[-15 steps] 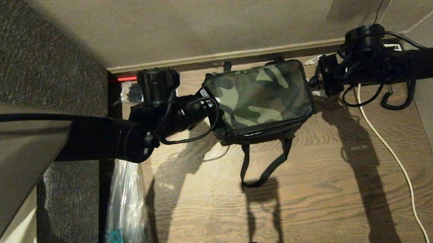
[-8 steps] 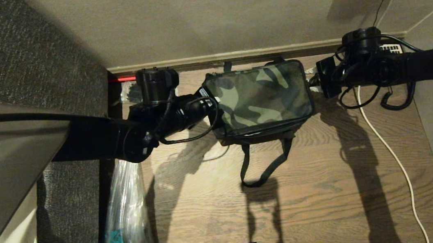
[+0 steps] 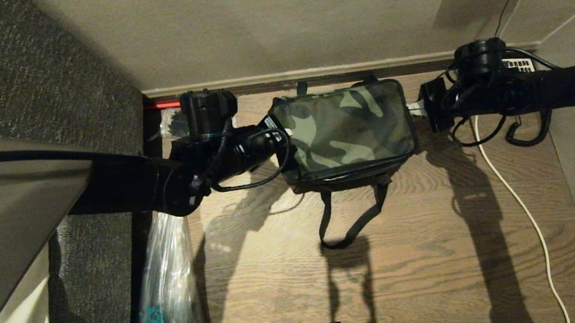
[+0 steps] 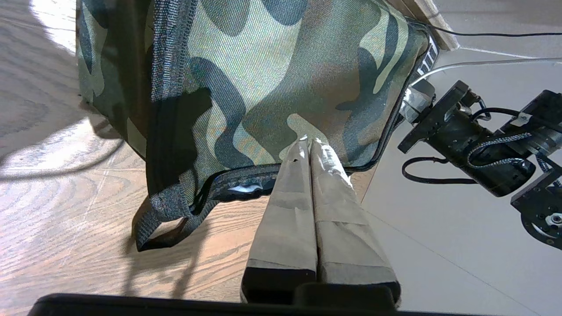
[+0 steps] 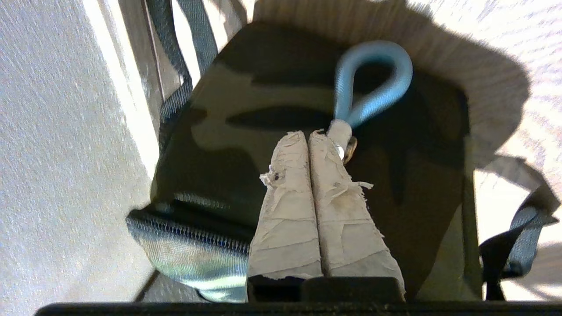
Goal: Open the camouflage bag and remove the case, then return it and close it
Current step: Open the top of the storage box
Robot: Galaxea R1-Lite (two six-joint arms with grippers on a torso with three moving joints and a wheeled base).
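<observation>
Lying widthwise, camouflage bag (image 3: 345, 127), lid up

Camouflage bag (image 3: 345, 129) sits on floor (image 3: 414, 255) btwn both end effectors: left end effector (image 4: 311, 145) touching its left side, right end effector (image 5: 305, 138) at its right side, just beside zipper loop (image 5: 373, 83). Wall (image 3: 275, 20) behind bag.

The right gripper (image 5: 309, 138) has its tape-wrapped fingers (image 5: 287, 206) pressed together over the camouflage bag (image 5: 228, 123). The light-blue loop (image 5: 373, 83) lies just beside the fingertips, not visibly pinched. The bag's black strap handle (image 5: 513, 250) hangs at its near side.
</observation>
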